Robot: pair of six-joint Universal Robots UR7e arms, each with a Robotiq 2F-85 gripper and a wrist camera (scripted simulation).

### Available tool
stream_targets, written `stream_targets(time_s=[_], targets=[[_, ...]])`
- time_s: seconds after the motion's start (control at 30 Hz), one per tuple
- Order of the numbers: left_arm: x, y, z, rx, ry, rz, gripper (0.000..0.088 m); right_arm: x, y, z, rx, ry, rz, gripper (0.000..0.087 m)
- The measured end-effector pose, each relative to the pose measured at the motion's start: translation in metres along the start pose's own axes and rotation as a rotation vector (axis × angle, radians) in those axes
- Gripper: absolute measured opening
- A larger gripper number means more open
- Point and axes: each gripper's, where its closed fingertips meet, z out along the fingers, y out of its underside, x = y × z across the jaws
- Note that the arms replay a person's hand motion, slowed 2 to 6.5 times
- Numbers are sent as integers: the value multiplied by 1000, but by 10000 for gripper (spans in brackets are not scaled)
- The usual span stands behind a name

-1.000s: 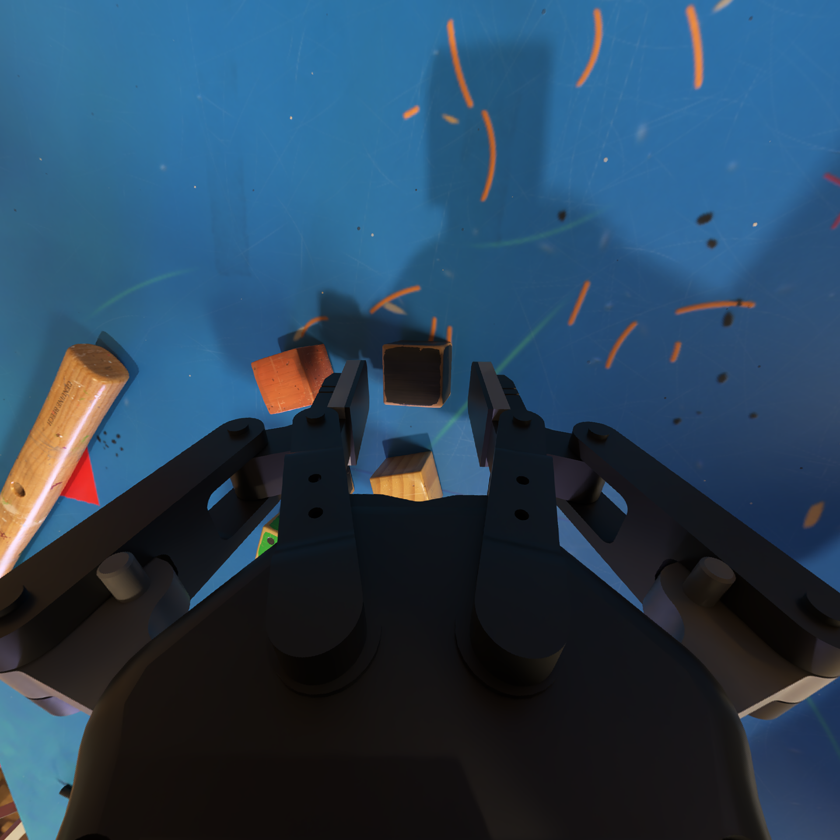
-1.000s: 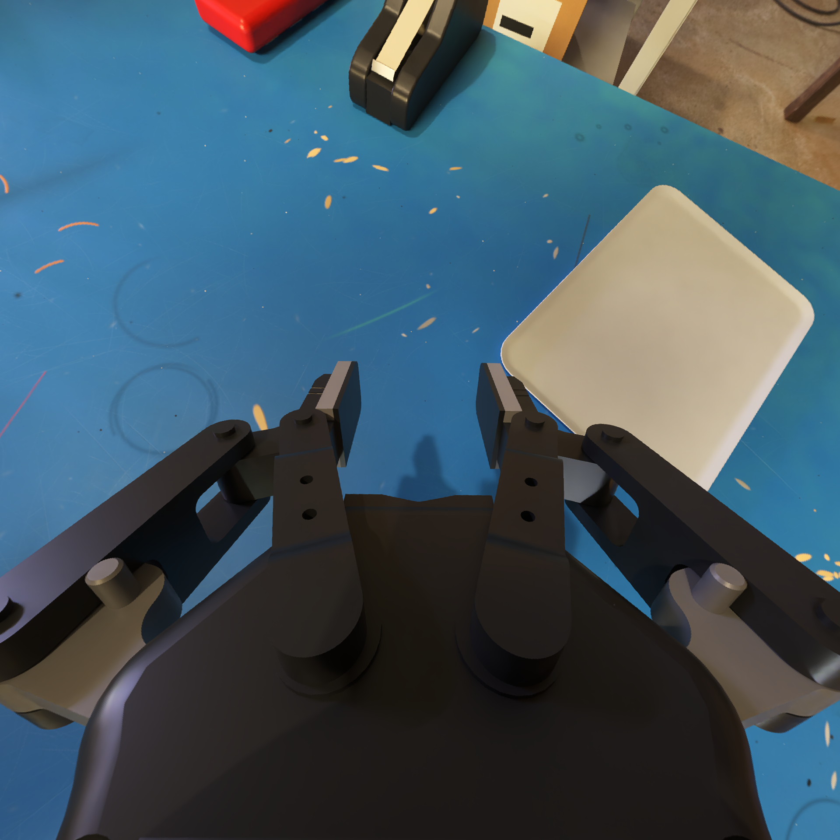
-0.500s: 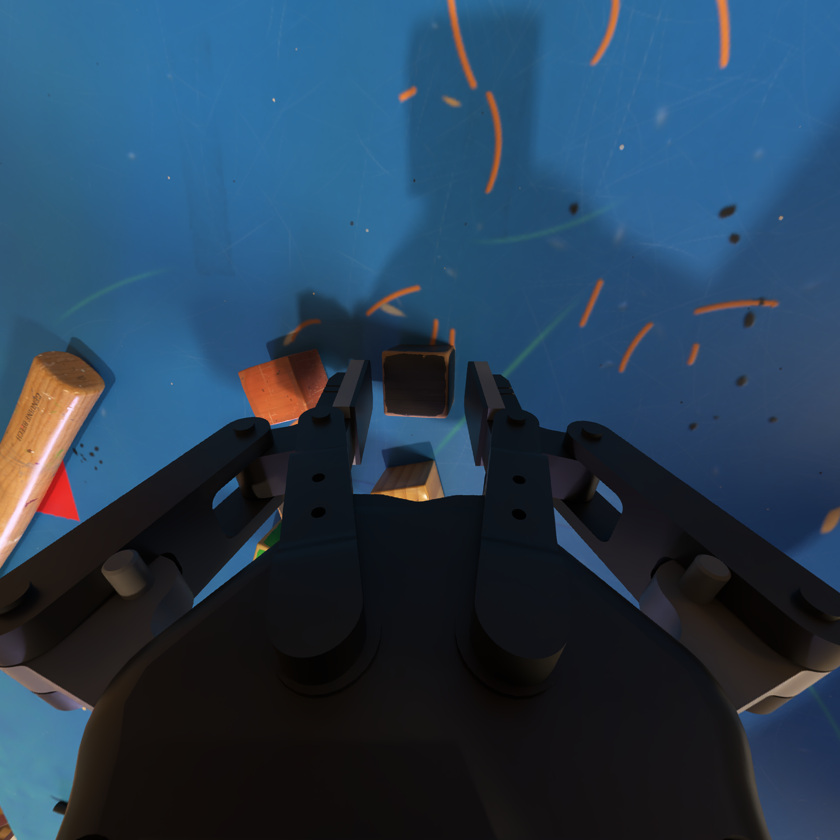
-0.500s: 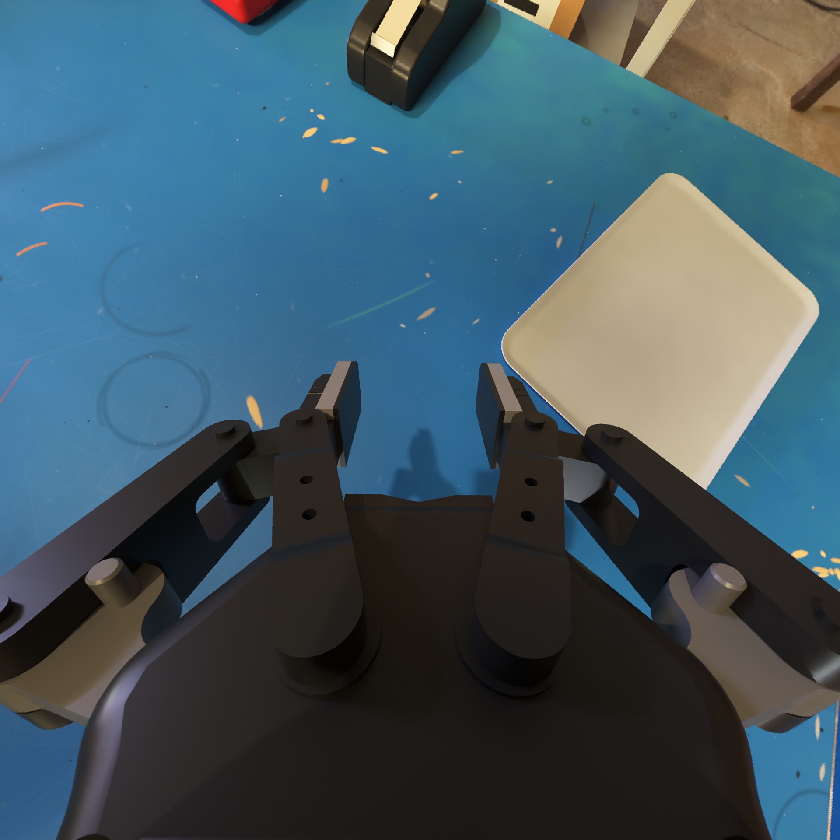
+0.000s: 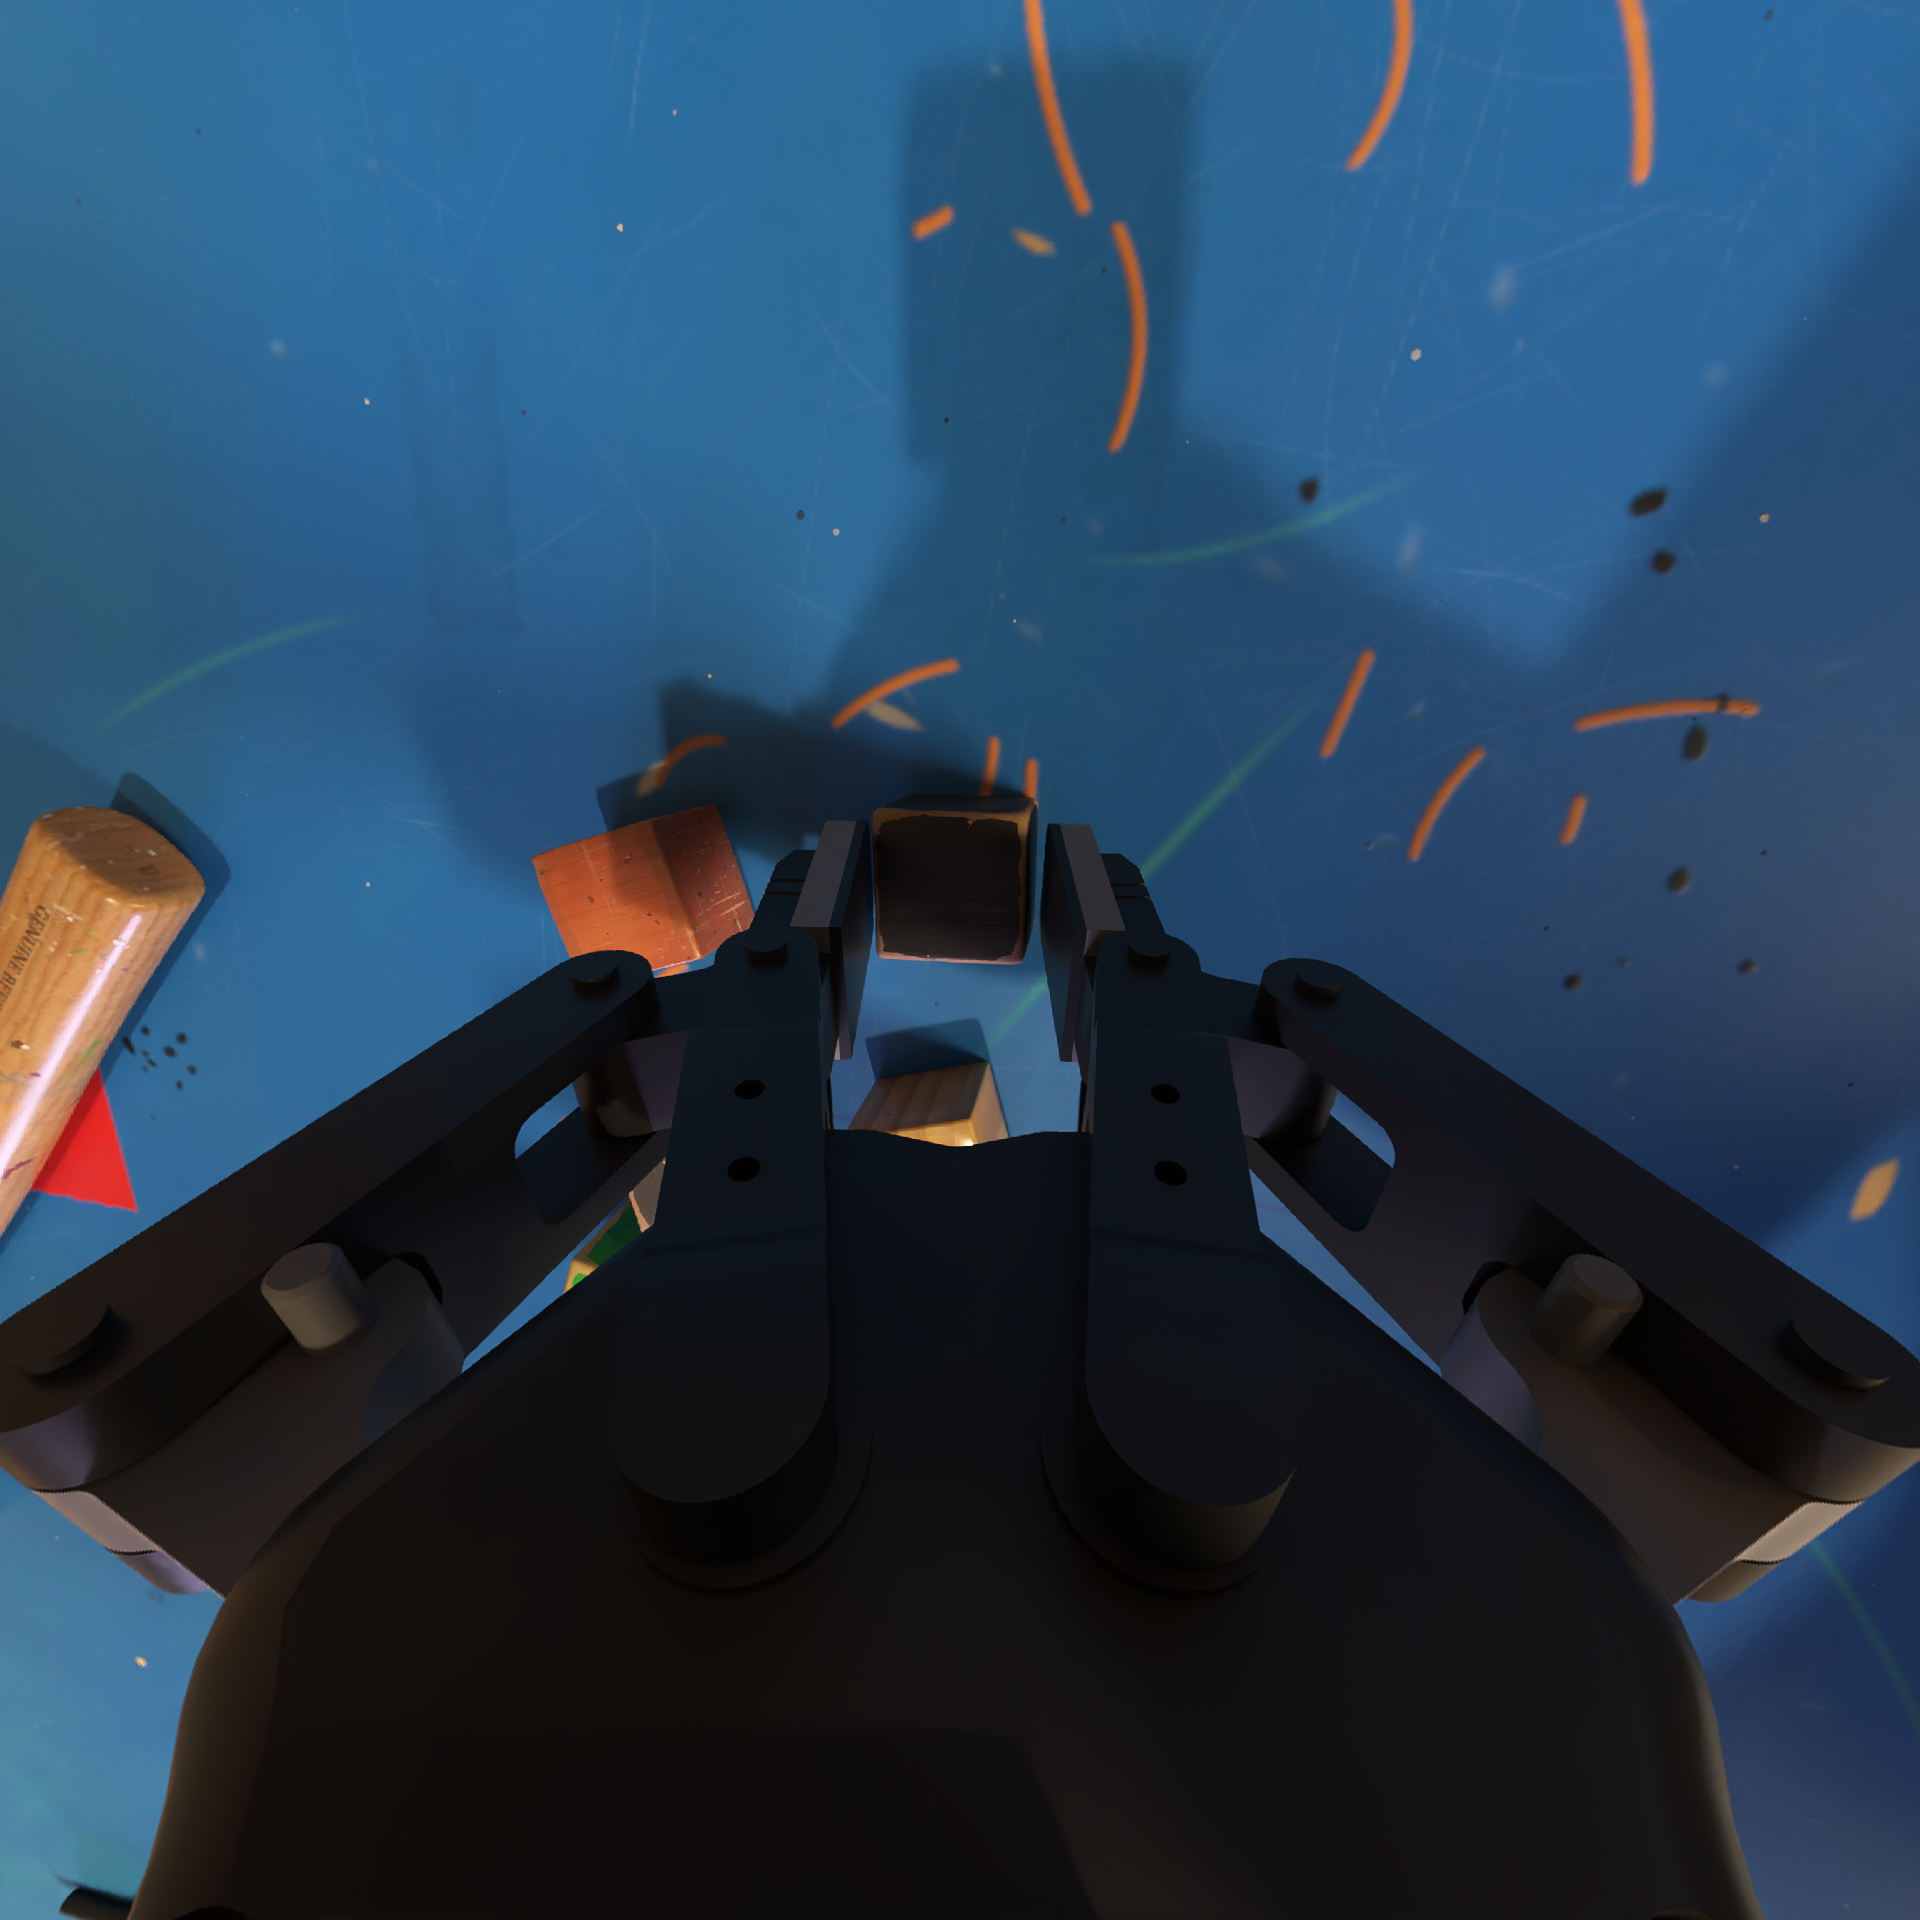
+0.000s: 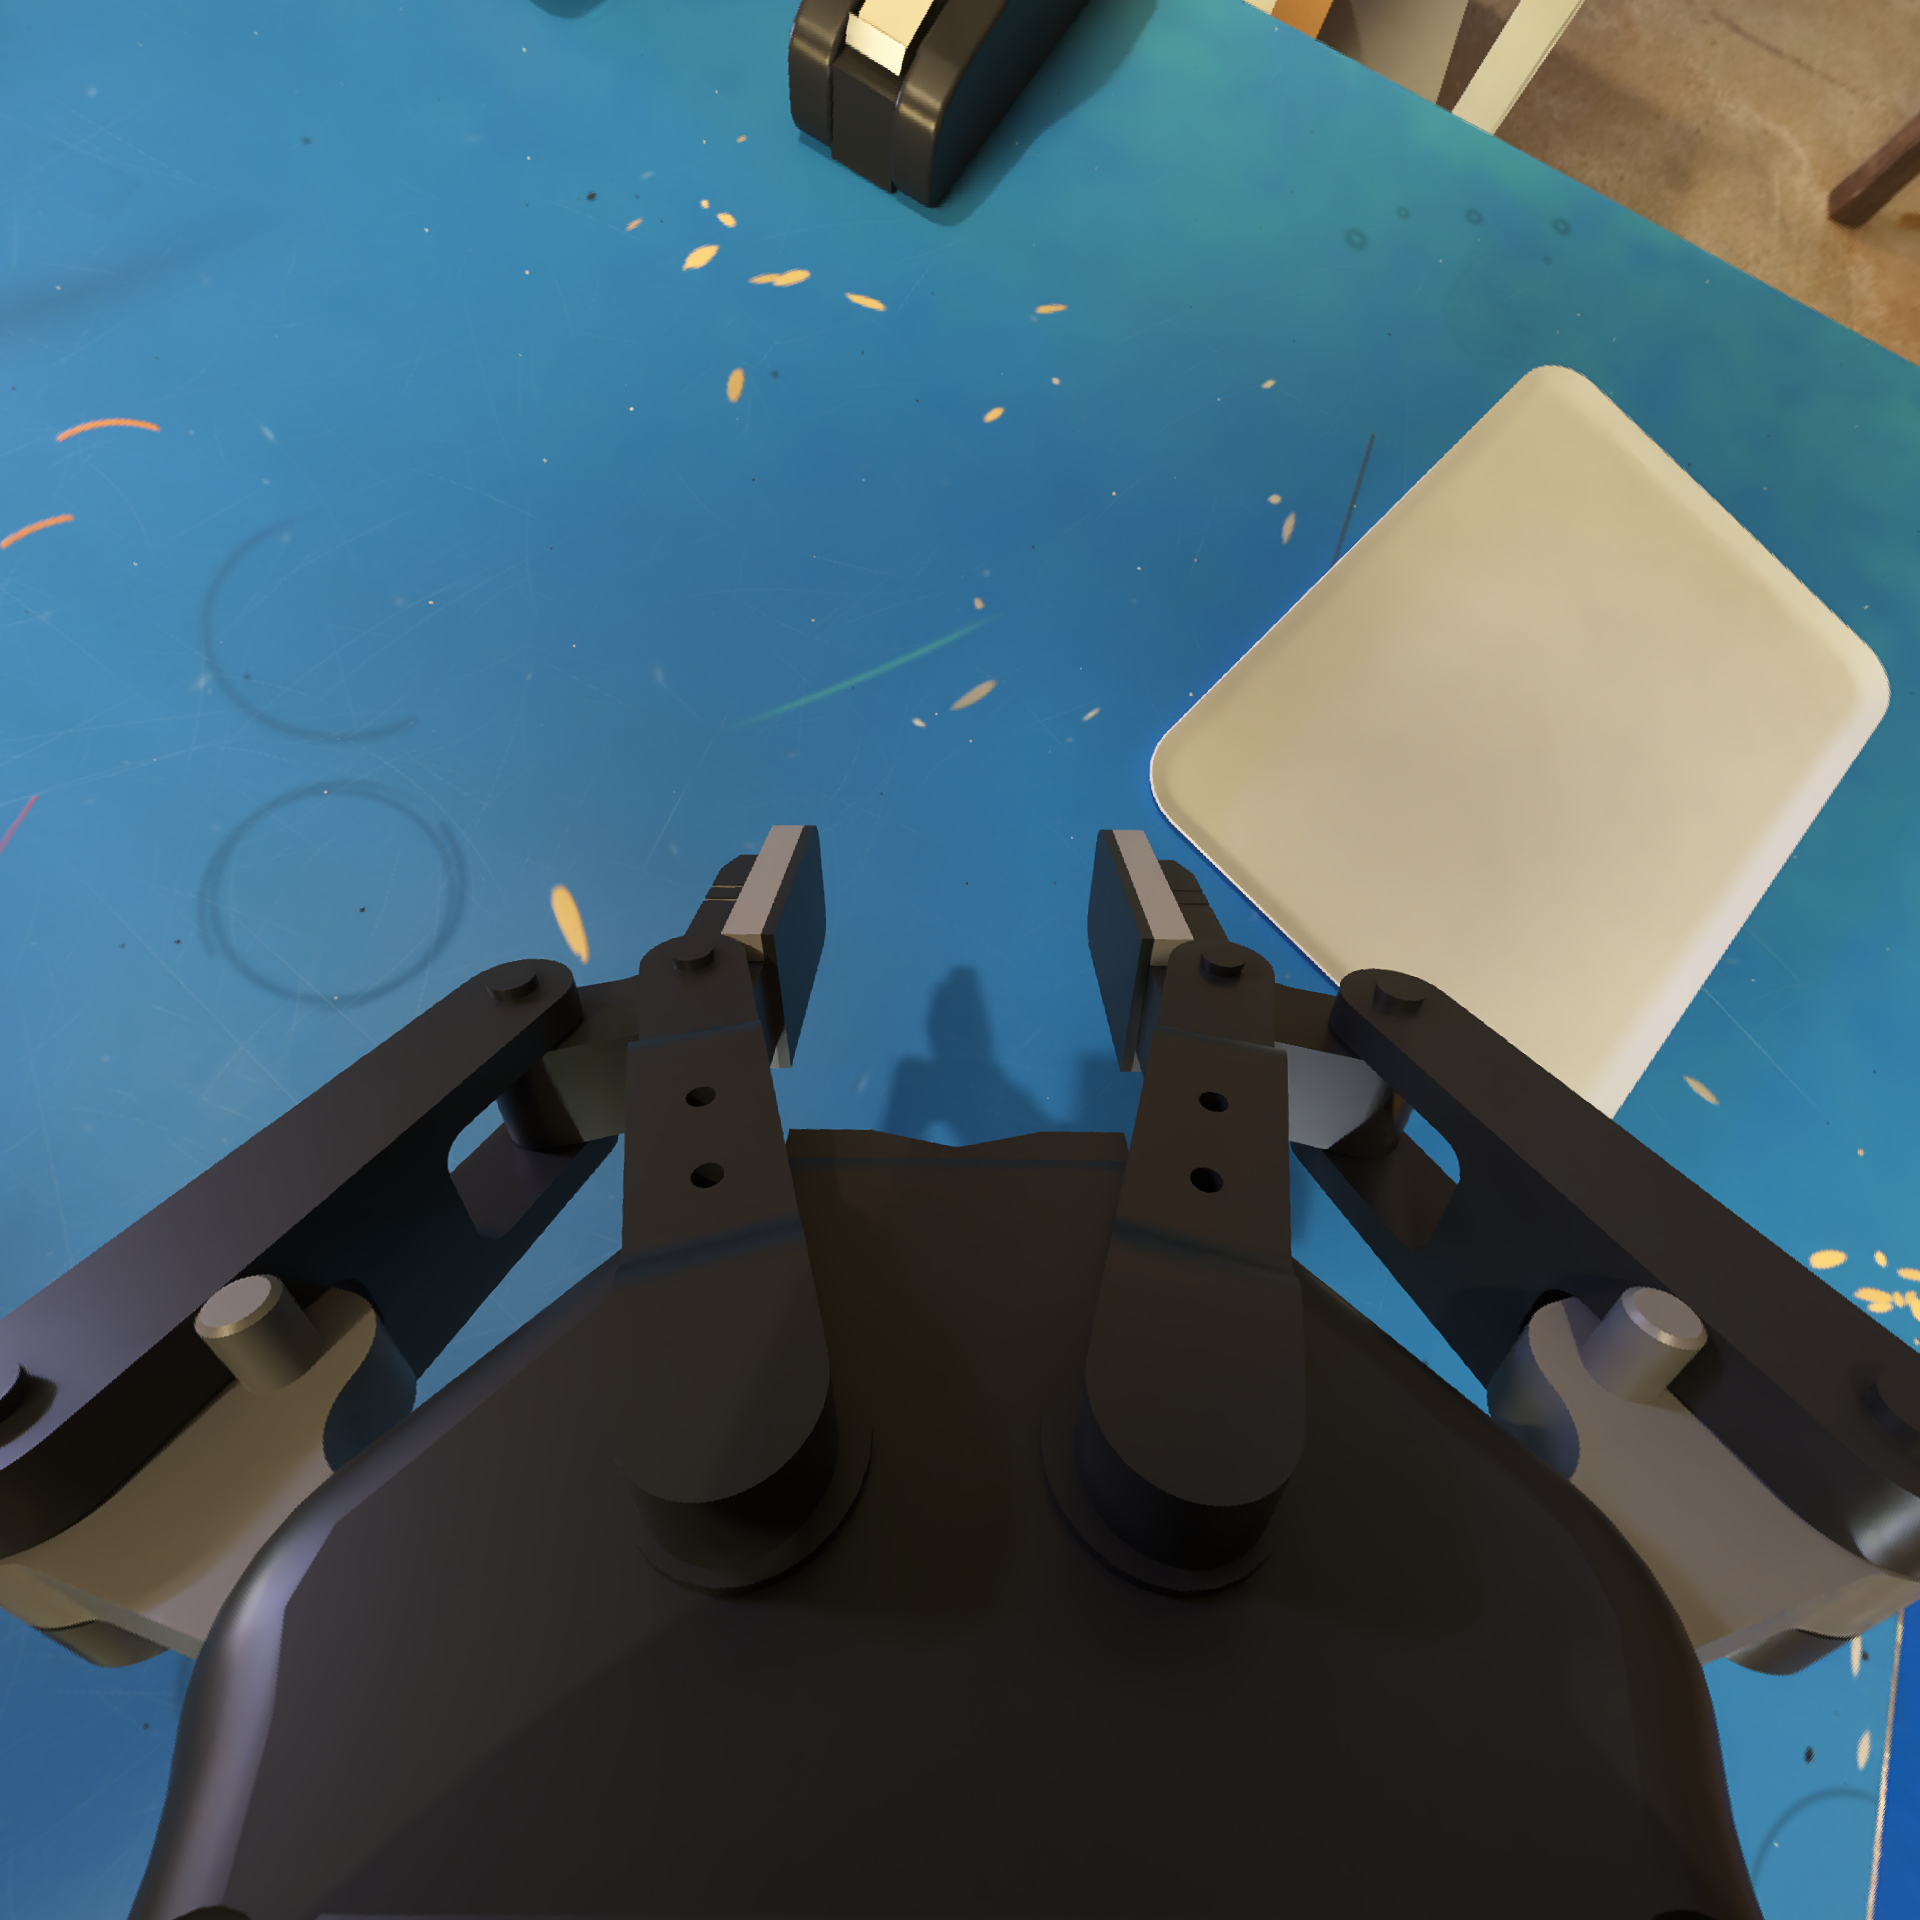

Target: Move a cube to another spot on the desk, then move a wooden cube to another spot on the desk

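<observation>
In the left wrist view a dark brown wooden cube (image 5: 954, 879) sits on the blue desk (image 5: 416, 416) between my left gripper's (image 5: 956, 894) fingertips. The pads press close on both its sides, with no clear gap showing. A reddish-brown cube (image 5: 646, 885) lies just left of the left finger. A light wooden cube (image 5: 923, 1103) lies nearer, partly hidden behind the gripper body. A green-marked block (image 5: 608, 1242) peeks out under the left linkage. My right gripper (image 6: 956, 935) is open and empty above bare desk.
A wooden hammer handle (image 5: 73, 987) lies at the left over a red triangle (image 5: 91, 1162). In the right wrist view a white tray (image 6: 1527, 748) lies at the right, a black tape dispenser (image 6: 904, 83) at the back, and the desk edge (image 6: 1714, 281) runs along the upper right.
My left gripper's fingers have closed in around the dark cube and the hand has moved lower towards it. My right gripper has drifted slightly back and stays open.
</observation>
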Motion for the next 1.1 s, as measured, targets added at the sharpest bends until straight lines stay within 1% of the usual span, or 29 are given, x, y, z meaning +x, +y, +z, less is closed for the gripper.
stream_targets(time_s=[0.27, 0.37, 0.63, 0.87, 1.1], targets=[[0, 0, -1, 3, -6, 1, 295, -1, 2, 2, -11, -1, -7, 463], [0, 0, -2, 4, -10, -4, 273, -1, 3, 3, -16, -3, -9, 463], [-1, 1, -7, 13, -29, -21, 272, -3, 4, 5, -27, -9, -16, 464], [-3, 2, -14, 25, -53, -26, 272, -4, 5, 6, -34, -10, -23, 464], [-6, 0, -27, 47, -74, -44, 272, -6, 5, 7, -37, -17, -27, 464]])
